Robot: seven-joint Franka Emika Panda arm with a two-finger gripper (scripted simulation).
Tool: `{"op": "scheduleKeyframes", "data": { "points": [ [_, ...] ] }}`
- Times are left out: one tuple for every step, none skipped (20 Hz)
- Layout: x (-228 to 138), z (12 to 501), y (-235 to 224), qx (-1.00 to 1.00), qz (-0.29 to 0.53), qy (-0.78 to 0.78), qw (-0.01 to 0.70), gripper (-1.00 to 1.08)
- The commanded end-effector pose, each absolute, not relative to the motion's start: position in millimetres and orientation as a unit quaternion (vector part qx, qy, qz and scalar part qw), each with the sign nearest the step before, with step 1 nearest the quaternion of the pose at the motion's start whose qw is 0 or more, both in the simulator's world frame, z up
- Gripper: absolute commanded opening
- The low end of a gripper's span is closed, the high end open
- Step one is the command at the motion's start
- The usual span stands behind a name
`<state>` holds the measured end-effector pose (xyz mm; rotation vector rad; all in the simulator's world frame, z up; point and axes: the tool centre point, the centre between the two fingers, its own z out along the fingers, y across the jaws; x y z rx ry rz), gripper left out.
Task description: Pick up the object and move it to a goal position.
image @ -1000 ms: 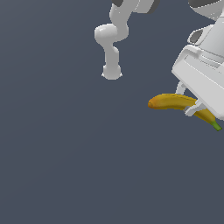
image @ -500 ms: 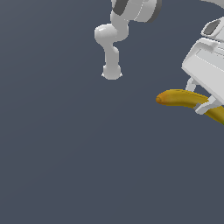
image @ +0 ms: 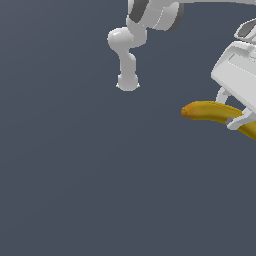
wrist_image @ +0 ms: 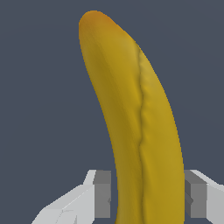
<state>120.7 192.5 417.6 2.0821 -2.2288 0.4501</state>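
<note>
The object is a curved yellow banana (image: 212, 111) with a brownish-orange end, held in the air at the exterior view's right edge. Its other end runs out of the picture. My gripper (image: 235, 107) is shut on it, one white finger on each side of its middle. The wrist view shows the banana (wrist_image: 135, 122) up close, standing between the two grey pads (wrist_image: 102, 194), its brownish tip pointing away from the wrist. No goal marker shows in either view.
The arm's white base and lower links (image: 128, 60) stand at the back of the dark grey floor (image: 90, 175), to the exterior view's left of the gripper.
The gripper has carried the banana up and toward the exterior view's right. The greenish stem end has slid out of the picture.
</note>
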Motion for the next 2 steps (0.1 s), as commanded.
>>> {"op": "scheduleKeyframes", "data": {
  "points": [
    [120.9,419.7,192.5,0.675,0.147,-0.723,0.028,-1.00],
    [121.0,419.7,192.5,0.675,0.147,-0.723,0.028,-1.00]
  ]
}}
